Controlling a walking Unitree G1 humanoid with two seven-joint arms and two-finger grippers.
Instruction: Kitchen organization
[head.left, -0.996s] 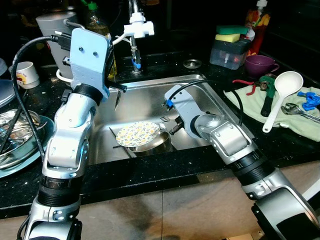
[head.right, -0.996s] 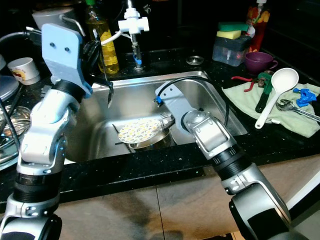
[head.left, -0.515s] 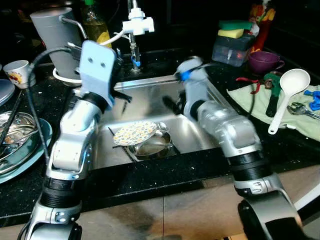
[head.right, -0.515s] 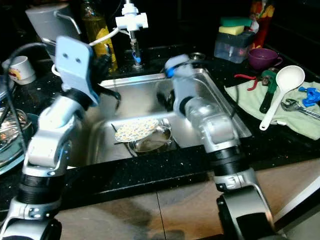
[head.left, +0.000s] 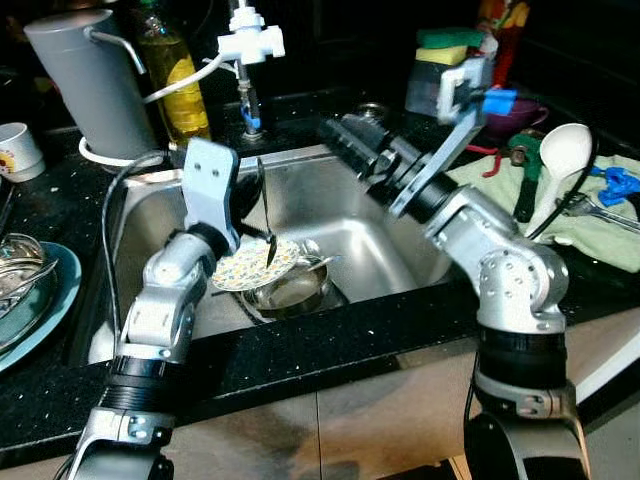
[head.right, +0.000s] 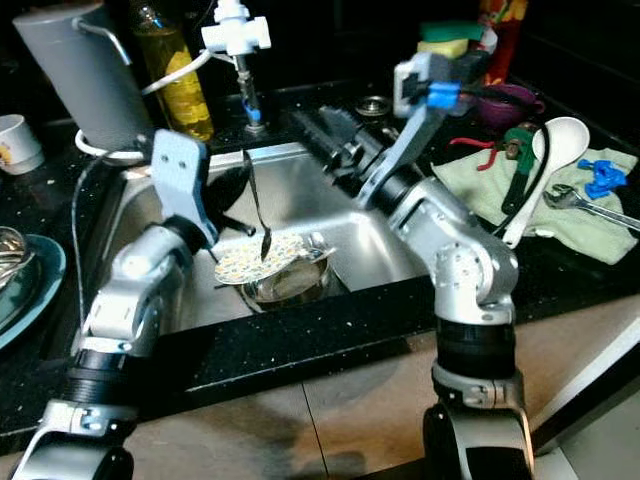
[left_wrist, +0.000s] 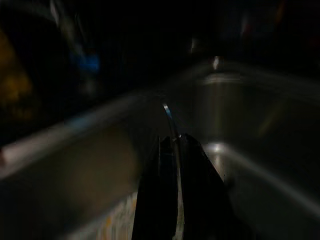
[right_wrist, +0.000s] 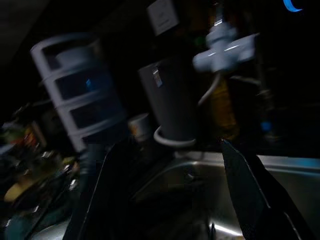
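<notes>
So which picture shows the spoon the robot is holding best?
The right eye view: the spoon hangs from the left gripper over the patterned plate. The left eye view shows it similarly; the left wrist view shows just its handle between dark fingers.

L gripper (head.left: 262, 185) pinched tight, fingers pointing 12 o'clock, forearm bent up from 7. R gripper (head.left: 342, 138) spread wide, reaching toward 10, wrist raised.

My right gripper (right_wrist: 175, 200) is spread wide, framing a grey jug (right_wrist: 172, 100), white tap (right_wrist: 225, 50) and sink (right_wrist: 215, 190).
</notes>
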